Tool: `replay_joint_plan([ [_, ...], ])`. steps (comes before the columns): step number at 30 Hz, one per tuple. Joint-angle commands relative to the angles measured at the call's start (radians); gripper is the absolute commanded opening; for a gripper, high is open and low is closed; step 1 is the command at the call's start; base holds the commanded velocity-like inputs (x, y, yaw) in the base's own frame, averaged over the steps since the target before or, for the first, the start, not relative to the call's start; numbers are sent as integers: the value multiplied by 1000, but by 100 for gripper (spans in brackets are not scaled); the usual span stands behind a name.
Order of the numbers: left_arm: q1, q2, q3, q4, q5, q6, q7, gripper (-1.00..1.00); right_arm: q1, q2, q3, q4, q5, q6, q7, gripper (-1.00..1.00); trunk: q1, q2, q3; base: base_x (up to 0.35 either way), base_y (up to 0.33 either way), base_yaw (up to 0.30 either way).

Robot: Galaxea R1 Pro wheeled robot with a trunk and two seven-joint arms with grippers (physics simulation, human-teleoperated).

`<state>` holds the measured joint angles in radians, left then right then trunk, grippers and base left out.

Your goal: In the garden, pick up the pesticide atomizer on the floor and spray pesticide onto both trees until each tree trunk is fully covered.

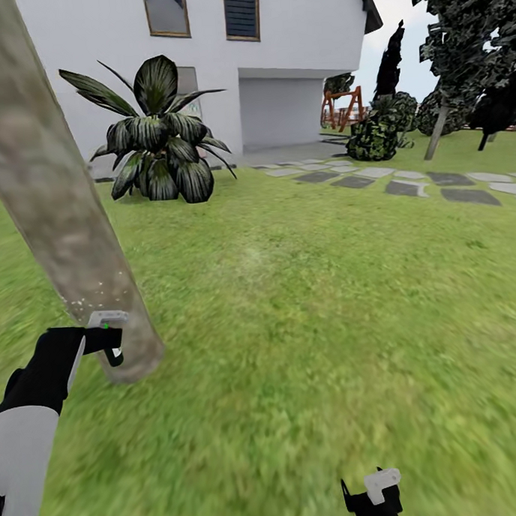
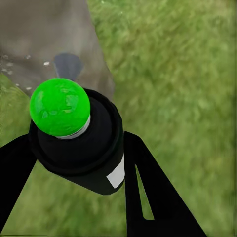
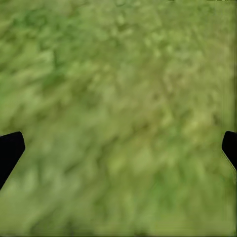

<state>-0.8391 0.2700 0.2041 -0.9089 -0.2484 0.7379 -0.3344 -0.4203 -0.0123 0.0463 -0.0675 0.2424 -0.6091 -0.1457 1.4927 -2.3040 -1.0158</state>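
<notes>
The right gripper (image 1: 371,495) hung low over the lawn (image 1: 312,301), its fingers wide apart and holding nothing. The left gripper (image 1: 104,347) was clamped around the pesticide atomizer (image 2: 79,143) (black, with a green top), held close to the tree trunk (image 1: 52,192) so the spray could reach it. White specks (image 2: 24,66) dotted the bark. Farther off stood a leafy plant (image 1: 159,135) and a white house (image 1: 279,54).
</notes>
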Motion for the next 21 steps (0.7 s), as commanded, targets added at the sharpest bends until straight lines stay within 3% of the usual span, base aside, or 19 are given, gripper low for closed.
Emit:
replay_joint_plan([
  [1, 0, 0, 1, -2, 0, 0, 0, -100, 0, 0, 0, 0, 0, 0, 0, 100, 0, 0, 0, 0, -273, 227],
  [5, 0, 2, 6, -18, -2, 1, 1, -100, 0, 0, 1, 0, 0, 0, 0, 100, 0, 0, 0, 7, -273, 265],
  [11, 0, 6, 65, -19, -5, 1, 4, -100, 0, 0, 1, 0, 0, 0, 0, 100, 0, 0, 0, 107, -273, 277],
  [15, 0, 1, 68, -36, -2, 1, 66, -100, 0, 0, 1, 0, 0, 0, 0, 100, 0, 0, 0, 137, -273, 278],
  [21, 1, -1, 67, -42, 0, 1, 75, -100, 0, 0, 0, 0, 0, 0, 0, 100, 0, 0, 0, 125, -273, 192],
])
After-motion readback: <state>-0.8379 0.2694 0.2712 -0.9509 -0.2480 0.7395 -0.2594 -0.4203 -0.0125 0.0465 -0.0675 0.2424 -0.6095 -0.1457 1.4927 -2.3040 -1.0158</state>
